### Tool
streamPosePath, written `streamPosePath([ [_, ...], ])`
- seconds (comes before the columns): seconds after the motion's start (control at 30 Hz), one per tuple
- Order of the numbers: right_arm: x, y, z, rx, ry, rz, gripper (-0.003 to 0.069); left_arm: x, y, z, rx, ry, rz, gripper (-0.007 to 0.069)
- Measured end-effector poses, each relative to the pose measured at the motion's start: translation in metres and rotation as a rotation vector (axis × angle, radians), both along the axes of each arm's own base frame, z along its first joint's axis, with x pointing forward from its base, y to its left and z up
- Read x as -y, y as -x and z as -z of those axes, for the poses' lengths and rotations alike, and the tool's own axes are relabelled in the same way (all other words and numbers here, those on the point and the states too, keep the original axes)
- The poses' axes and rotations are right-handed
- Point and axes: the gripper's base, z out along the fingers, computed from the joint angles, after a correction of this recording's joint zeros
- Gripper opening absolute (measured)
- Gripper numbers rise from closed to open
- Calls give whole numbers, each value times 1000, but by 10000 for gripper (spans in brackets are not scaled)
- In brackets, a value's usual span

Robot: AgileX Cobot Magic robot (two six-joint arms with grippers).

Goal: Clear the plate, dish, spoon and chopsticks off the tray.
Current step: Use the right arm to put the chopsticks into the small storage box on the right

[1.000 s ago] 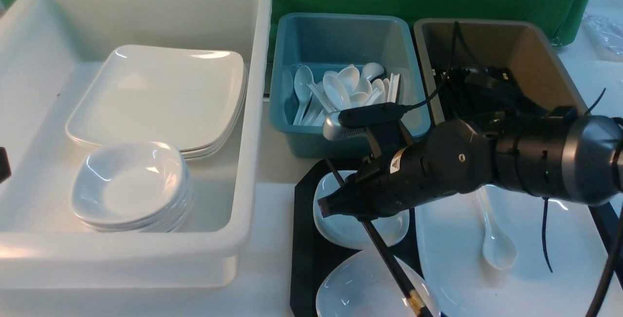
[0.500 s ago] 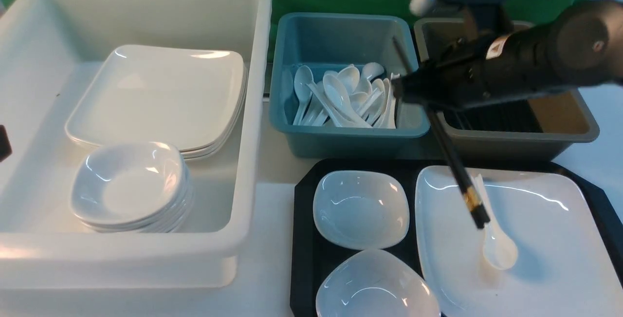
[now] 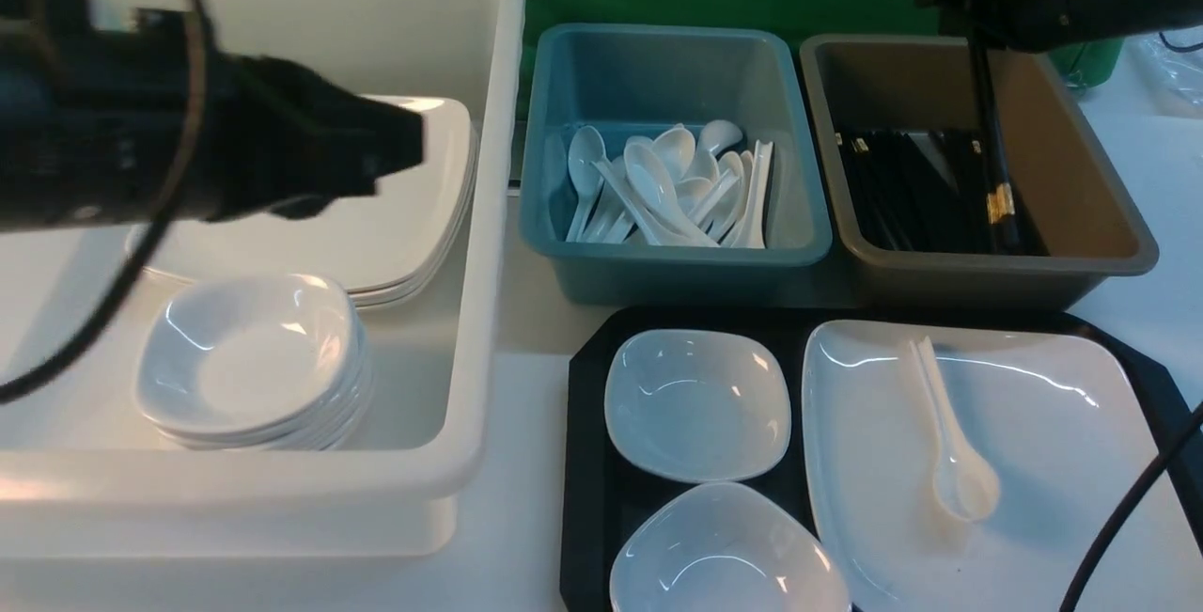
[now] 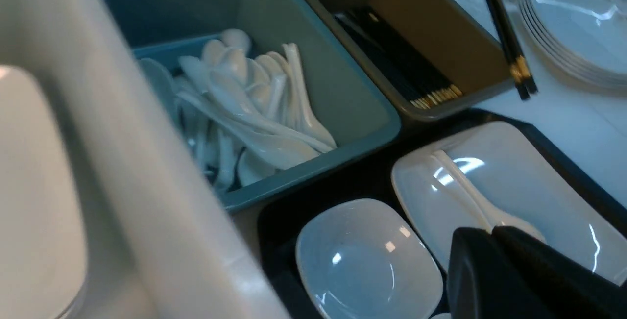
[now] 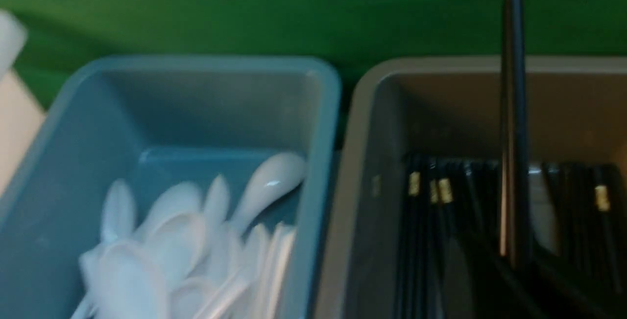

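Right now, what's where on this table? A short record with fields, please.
right tool: shut on the chopsticks, hanging over the brown tub
left tool: above the white tub, holding nothing
spoon: lying on the plate
plate: on the tray, right side
small dishes: two, on the tray beside the plate
off the tray: chopsticks only, not yet released

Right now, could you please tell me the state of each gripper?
Left gripper: looks closed, holding nothing.
Right gripper: closed on the chopsticks, above the brown tub.
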Motion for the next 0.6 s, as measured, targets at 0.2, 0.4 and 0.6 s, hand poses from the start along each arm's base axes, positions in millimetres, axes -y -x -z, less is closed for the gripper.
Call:
streamPosePath([
  [0.2, 13, -28, 18, 93, 1, 66, 52, 75, -24, 14, -59, -151, 113, 1],
  [0.4, 17, -45, 39, 170, 18, 99, 52, 115, -22, 32, -118, -236, 175, 1],
  [0.6, 17, -56, 74, 119, 30, 103, 59, 121, -19, 34, -144, -225, 173, 1],
])
